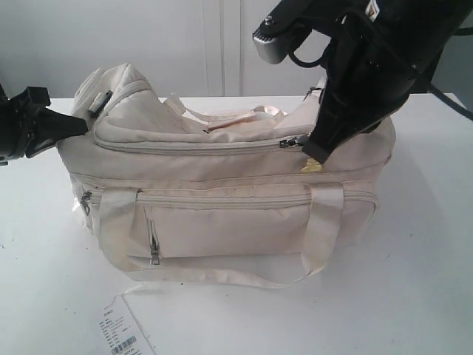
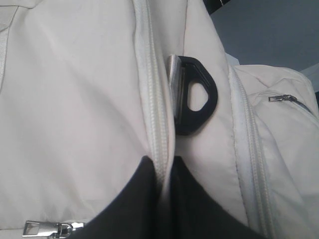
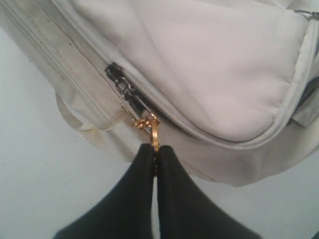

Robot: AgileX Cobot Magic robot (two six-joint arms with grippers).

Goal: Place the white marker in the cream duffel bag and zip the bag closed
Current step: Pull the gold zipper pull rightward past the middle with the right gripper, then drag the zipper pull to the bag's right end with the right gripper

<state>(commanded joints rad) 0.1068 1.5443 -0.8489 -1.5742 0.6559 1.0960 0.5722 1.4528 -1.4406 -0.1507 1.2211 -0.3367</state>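
Two holds: left gripper (image 2: 160,172) pins the soft cream fabric duffel bag (image 1: 222,225), right gripper (image 3: 155,149) pinches its gold ring charm (image 3: 154,133); pull along the zip (image 1: 192,146).

The bag (image 1: 222,229) was plain cream throughout, handles and zip tapes alike, with faint grey soiling along some seams. Its ring (image 3: 154,134) was gold and its zip pulls (image 2: 42,229) silver. A loop (image 2: 197,97) on it was glossy black. The left pincer (image 2: 162,162) and right pincer (image 3: 156,149) were matt black. The bench (image 1: 414,296) was plain white. The tag (image 1: 122,329) was white with dark print and a striped barcode. The wall (image 1: 148,37) was pale grey.
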